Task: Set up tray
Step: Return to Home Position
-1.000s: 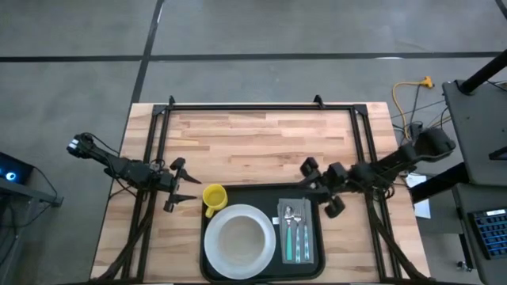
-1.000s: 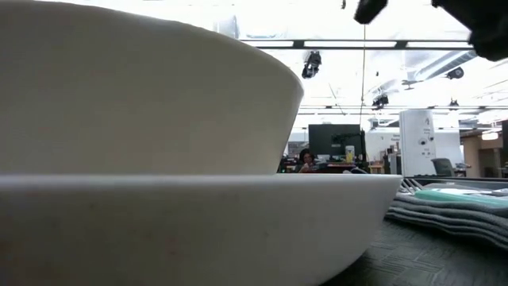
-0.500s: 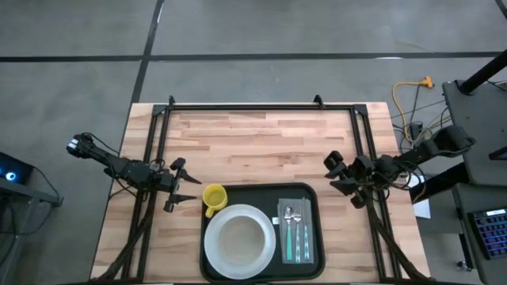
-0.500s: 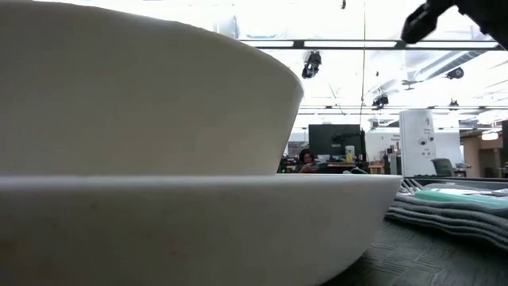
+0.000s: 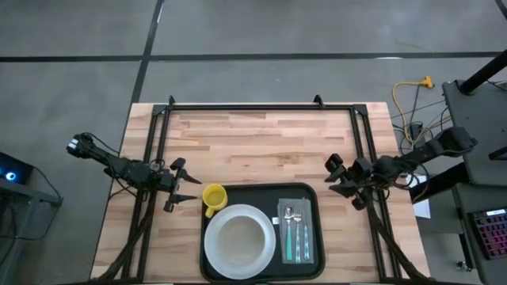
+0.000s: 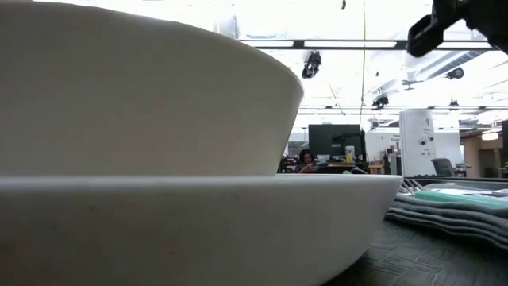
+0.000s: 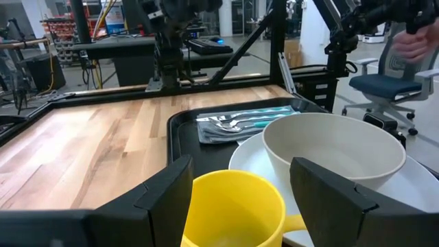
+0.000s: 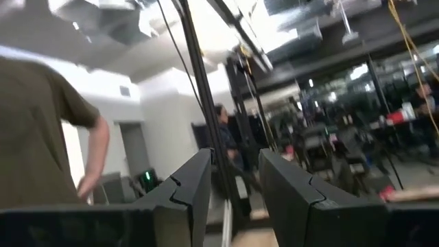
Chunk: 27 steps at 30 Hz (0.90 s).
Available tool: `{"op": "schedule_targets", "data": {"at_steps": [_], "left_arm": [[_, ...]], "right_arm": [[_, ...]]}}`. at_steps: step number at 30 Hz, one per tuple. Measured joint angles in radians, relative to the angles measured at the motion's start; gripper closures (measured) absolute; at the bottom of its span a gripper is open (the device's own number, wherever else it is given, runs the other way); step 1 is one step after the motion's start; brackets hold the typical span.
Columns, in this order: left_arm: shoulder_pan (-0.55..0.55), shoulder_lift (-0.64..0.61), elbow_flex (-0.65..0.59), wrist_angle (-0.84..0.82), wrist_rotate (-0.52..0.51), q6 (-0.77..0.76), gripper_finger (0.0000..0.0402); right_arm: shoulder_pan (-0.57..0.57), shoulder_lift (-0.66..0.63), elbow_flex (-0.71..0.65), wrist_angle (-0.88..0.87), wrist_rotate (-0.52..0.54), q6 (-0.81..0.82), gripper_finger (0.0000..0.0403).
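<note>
The black tray lies at the table's near edge. On it a white bowl sits in a round white plate, with a grey napkin carrying cutlery to their right. A yellow mug stands at the tray's far left corner. My left gripper is open just left of the mug; in the left wrist view its fingers flank the mug without touching. My right gripper is open, raised off the tray's far right corner and holding nothing.
Bare wooden tabletop stretches beyond the tray to the far edge. A black metal frame runs along the far and side edges. People show in the room beyond: one in an olive shirt, and a hand.
My right gripper has drawn back from above the tray's far right corner toward the table's right edge and sunk a little; the low view shows it move off to the right. It has held nearly still for the last half second. The left arm and the tray's things have not moved.
</note>
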Motion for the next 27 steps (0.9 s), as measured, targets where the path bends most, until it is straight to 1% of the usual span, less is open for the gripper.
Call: {"op": "schedule_targets", "data": {"at_steps": [9,15,19,23,27], "left_arm": [[0.0,0.0,0.0,0.0,0.0,0.0,0.0178],[0.0,0.0,0.0,0.0,0.0,0.0,0.0178],[0.0,0.0,0.0,0.0,0.0,0.0,0.0178],[0.0,0.0,0.0,0.0,0.0,0.0,0.0178],[0.0,0.0,0.0,0.0,0.0,0.0,0.0178]], "right_arm": [[0.0,-0.072,0.0,-0.271,0.004,-0.024,0.0291],[0.0,-0.154,0.0,-0.515,0.012,-0.078,0.0291],[0.0,-0.211,0.0,-0.68,0.012,-0.081,0.0291],[0.0,-0.26,0.0,-0.821,0.012,-0.081,0.0291],[0.0,-0.304,0.0,-0.926,0.012,-0.08,0.0291]]}}
